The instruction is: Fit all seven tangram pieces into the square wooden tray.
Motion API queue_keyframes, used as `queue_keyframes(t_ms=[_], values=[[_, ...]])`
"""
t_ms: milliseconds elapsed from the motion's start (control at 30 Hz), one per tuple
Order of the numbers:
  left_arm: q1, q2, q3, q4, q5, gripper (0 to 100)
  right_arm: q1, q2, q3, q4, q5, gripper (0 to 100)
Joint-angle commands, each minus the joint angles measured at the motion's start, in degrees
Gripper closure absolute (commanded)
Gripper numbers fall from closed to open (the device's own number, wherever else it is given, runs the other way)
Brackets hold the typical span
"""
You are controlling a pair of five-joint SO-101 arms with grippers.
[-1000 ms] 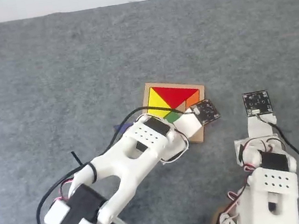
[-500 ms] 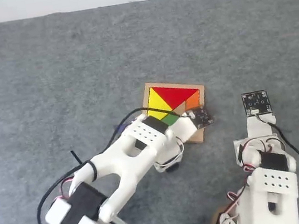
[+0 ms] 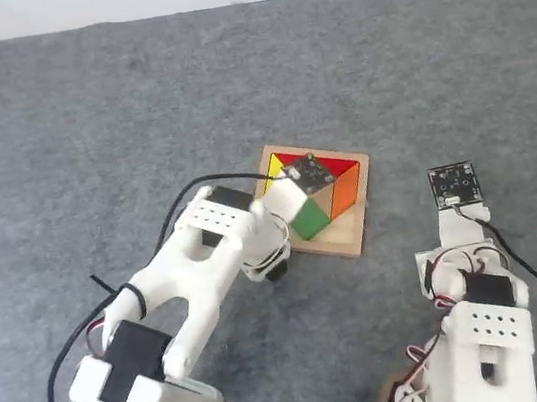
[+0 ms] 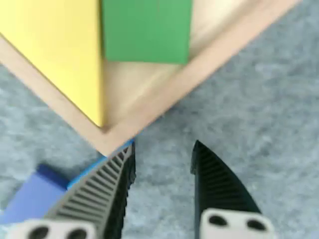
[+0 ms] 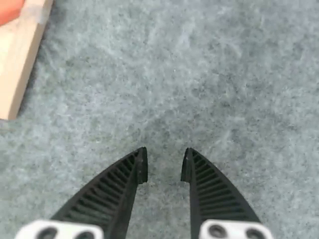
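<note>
The square wooden tray (image 3: 341, 243) lies at mid-table with yellow (image 3: 273, 178), red (image 3: 336, 164), orange (image 3: 344, 190) and green (image 3: 310, 220) pieces in it. My left arm (image 3: 216, 239) reaches over the tray's near left side. In the left wrist view my left gripper (image 4: 163, 147) is open and empty over the carpet, just outside a tray corner (image 4: 107, 137). The yellow piece (image 4: 55, 50) and green piece (image 4: 147, 30) lie inside that corner. A blue piece (image 4: 32, 196) lies on the carpet beside one finger. My right gripper (image 5: 165, 150) is open over bare carpet.
Grey carpet covers the table on all sides. My right arm (image 3: 479, 321) stands to the right of the tray, with the tray's edge (image 5: 20, 64) off to one side in its wrist view. A black cable (image 3: 109, 285) trails from the left arm.
My left arm has swung left from the tray's near right side to its near left corner, uncovering the green and orange pieces. The right arm has stayed put.
</note>
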Motion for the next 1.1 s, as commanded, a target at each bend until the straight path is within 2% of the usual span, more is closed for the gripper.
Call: queue_keyframes(t_ms=[0, 133, 267, 367, 533, 633, 733, 900, 1067], values=[[-0.35, -0.79, -3.12, 0.18, -0.7, 82, -0.66, -1.01, -1.93, -0.04, 0.88, 86.5], [-3.69, -3.16, -5.76, 2.55, -0.7, 82, -0.66, -1.1, -1.67, -0.04, 0.97, 86.5], [-10.81, -9.23, -5.67, 4.4, -0.97, 82, -0.84, -1.1, -1.58, -0.04, 0.97, 86.5], [-13.8, -11.69, -2.77, 4.04, -4.48, 82, -0.84, -1.1, -1.58, -0.13, 0.97, 86.5], [-14.42, -11.69, 2.86, -1.85, -7.03, 82, -0.92, -0.66, -1.41, -0.92, 0.88, 86.5], [-14.15, -11.69, 5.58, -6.24, -10.2, 78, -0.92, -0.66, -1.41, -0.92, 0.79, 86.5], [-13.98, -11.69, 6.46, -7.03, -13.45, 76, -0.92, -0.84, -1.41, -0.92, 0.79, 86.5], [-13.98, -10.55, 6.37, -8.97, -13.98, 76, -0.92, -0.92, -1.41, -0.92, 0.88, 86.5], [-13.89, 0.7, 1.71, -8.53, -13.8, 76, -0.92, -1.01, -1.41, -0.92, 0.88, 86.5]])
